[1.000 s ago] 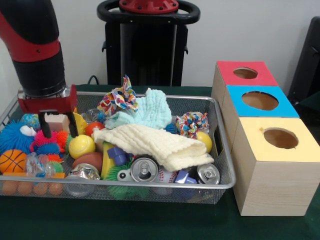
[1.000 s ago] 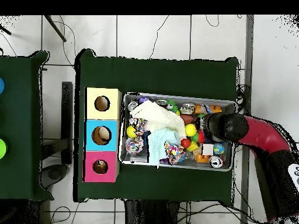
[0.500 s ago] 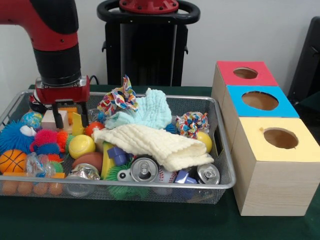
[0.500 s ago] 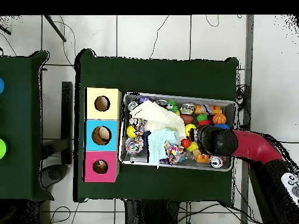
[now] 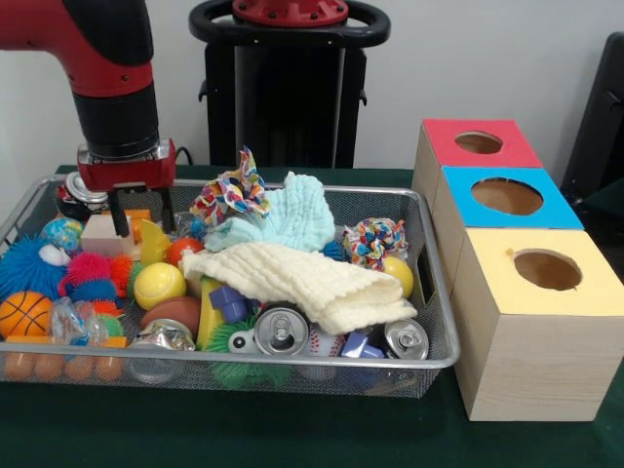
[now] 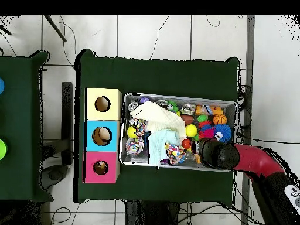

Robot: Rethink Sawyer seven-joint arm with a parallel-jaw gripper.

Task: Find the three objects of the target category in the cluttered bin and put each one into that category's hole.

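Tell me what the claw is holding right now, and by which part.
Nothing. The claw hangs open over the far end of the wire bin, its fingers empty above a pale wooden block.

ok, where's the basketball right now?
Front view: the basketball lies in the bin, at its near left corner, below the blue spiky ball and above the small orange balls.

You see the blue-topped box [image 5: 506,198] between its neighbours, the yellow-topped box [image 5: 542,273] at its 6 o'clock.
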